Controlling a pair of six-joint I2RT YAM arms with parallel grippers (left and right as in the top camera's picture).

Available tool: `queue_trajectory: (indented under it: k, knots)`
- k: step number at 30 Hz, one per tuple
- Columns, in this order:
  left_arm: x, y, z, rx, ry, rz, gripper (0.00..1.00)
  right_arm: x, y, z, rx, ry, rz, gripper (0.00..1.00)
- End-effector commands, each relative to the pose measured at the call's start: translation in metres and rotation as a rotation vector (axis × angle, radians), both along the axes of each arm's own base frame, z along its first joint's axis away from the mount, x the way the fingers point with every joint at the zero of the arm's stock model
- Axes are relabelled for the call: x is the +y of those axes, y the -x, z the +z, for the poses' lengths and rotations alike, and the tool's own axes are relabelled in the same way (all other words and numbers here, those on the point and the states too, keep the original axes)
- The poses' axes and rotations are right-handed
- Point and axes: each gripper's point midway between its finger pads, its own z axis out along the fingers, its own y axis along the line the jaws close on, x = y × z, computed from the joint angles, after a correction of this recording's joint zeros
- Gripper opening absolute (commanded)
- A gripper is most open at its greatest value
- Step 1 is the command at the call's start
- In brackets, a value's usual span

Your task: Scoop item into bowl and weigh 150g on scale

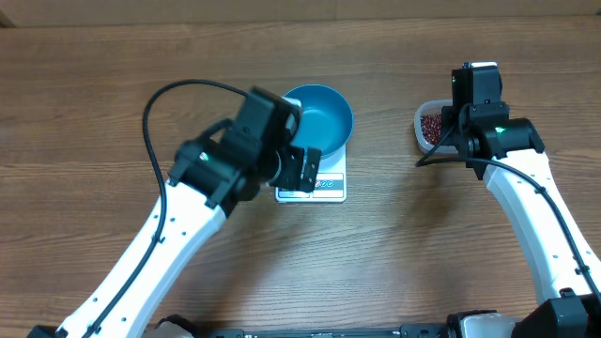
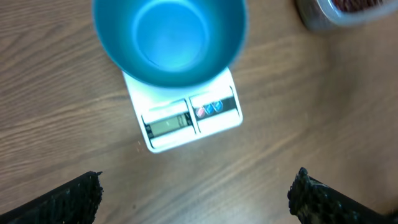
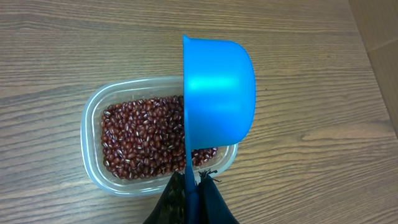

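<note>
I'm working over a brown wood-grain bench [image 1: 94, 103] whose far edge runs along 12 o'clock. Mid-bench, the blue bowl [image 1: 324, 115] sits on the white scale [image 1: 324, 186], with the display on the 6 o'clock side. My left gripper [image 2: 194, 196] hovers at the bowl's 8 o'clock, jaws wide and holding nothing. At the bowl's 3 o'clock, well apart across bare wood, the clear tub [image 3: 92, 118] holds the beans [image 3: 143, 140]. My right gripper [image 3: 193, 196] has its jaws clamped on the handle of the scoop [image 3: 217, 93], which is tipped on edge above the tub.
</note>
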Motion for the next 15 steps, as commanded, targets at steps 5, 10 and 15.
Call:
queue_trajectory:
  k: [5,10,15]
  knots:
    - [0.019,0.024,0.033,-0.123,-0.080,0.008,0.99,-0.001,-0.004,0.010,-0.032,-0.002,-0.009,0.04]
    - [0.022,0.022,0.034,-0.124,-0.081,0.015,1.00,0.002,-0.004,0.009,-0.026,-0.009,0.010,0.04]
    - [0.021,0.021,0.031,-0.115,-0.087,0.015,1.00,0.002,-0.005,0.009,-0.018,0.004,0.028,0.04]
